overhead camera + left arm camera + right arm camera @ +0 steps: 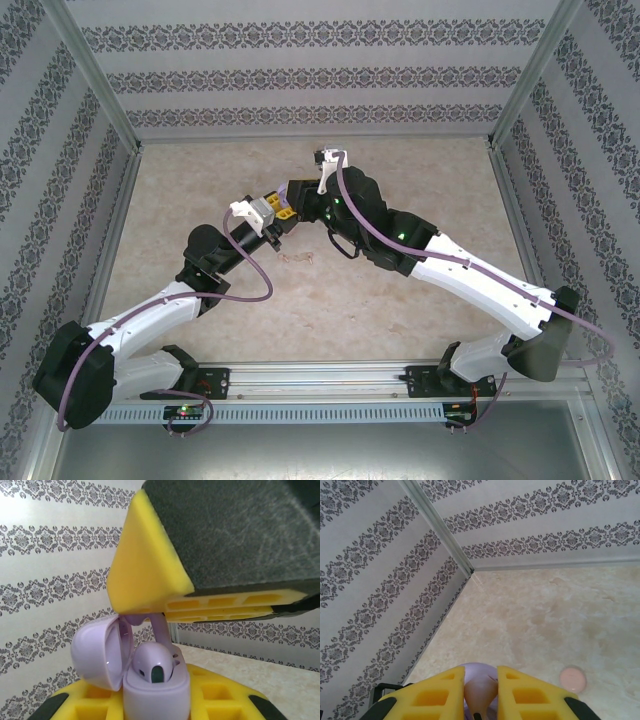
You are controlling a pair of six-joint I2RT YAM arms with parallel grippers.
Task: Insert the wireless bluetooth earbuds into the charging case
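While the left gripper (155,709) clamps the case (99,655), the right gripper (480,687) (pinching an earbud (158,625)) should lower it straight below itself.

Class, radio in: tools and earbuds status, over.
Left tool shut on open purple case. Right tool shut on purple earbud above it. Second earbud seated. Nothing blocking.

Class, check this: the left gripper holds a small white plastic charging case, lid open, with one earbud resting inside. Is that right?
No. The small plastic charging case in the left gripper is pale purple, not white, as the left wrist view shows. Lid open, one earbud inside: correct.
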